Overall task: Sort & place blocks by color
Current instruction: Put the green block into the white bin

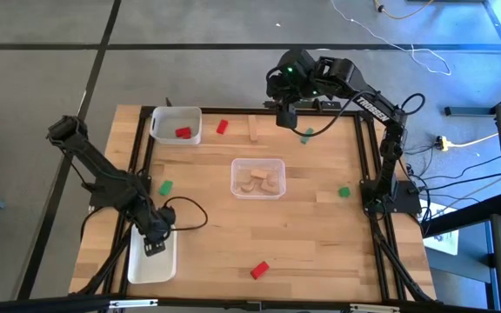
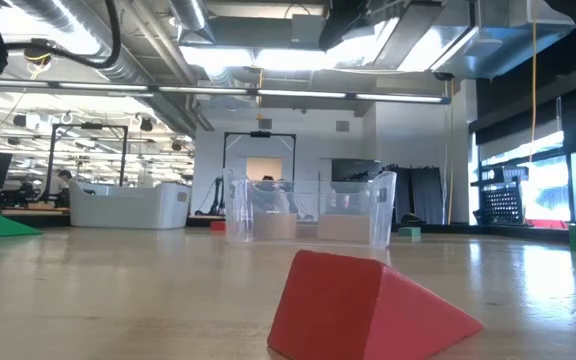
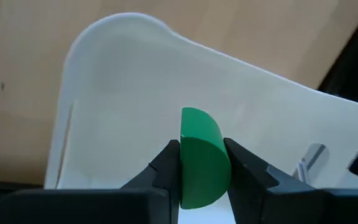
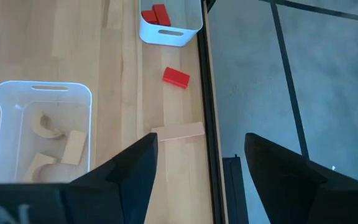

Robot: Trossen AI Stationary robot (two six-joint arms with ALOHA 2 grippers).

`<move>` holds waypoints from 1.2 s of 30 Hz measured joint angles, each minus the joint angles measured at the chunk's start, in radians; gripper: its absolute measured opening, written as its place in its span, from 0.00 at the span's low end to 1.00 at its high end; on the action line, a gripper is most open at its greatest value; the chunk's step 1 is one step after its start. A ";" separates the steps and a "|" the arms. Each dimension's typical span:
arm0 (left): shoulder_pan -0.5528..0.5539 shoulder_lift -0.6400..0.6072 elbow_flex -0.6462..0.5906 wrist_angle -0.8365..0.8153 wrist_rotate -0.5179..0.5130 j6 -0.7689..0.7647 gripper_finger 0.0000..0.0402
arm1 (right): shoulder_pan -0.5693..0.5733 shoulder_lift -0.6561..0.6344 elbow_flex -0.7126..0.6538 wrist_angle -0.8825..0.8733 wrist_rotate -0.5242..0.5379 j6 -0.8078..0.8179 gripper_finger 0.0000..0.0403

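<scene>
Your left pincer [image 3: 202, 163] hangs over the white tray [image 1: 150, 261] at the counter's [image 1: 320, 252] front left corner, its two fingers closed on a green half-round block [image 3: 202, 155]; from above, the wrist hides both that block and part of the tray. Your right pincer [image 4: 201, 155] waits above the counter's far edge, jaws spread wide with nothing between them, a plain wood bar [image 4: 178, 131] lying on the counter below them. The clear tray [image 1: 257, 177] at the counter's centre holds light-wood blocks [image 1: 258, 180], whose count you cannot settle through its walls. A second white tray [image 1: 177, 124] near the far left corner holds red blocks [image 4: 156, 14], partly cut off in the right wrist view. Loose on the counter are one red block [image 1: 223, 127] beside that tray, a red wedge [image 1: 259, 269] near the front edge, and green blocks toward the left edge [image 1: 165, 186], the right edge [image 1: 344, 191] and the far edge [image 1: 307, 135], the last half hidden by a cable.
</scene>
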 joint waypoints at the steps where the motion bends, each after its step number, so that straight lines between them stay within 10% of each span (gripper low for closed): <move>1: 0.000 0.000 -0.006 0.001 0.000 -0.003 0.25 | 0.000 0.000 0.000 0.000 0.000 0.000 0.59; 15: 0.001 -0.013 -0.042 0.017 -0.009 -0.052 0.35 | 0.000 0.000 0.000 -0.001 0.000 0.003 0.59; 30: 0.125 -0.203 0.181 -0.266 -0.440 -0.097 0.36 | 0.000 0.000 0.000 -0.002 0.000 0.001 0.59; 36: 0.226 -0.217 0.186 -0.428 -0.389 -0.185 0.36 | -0.009 0.000 0.000 -0.023 -0.211 -0.020 0.59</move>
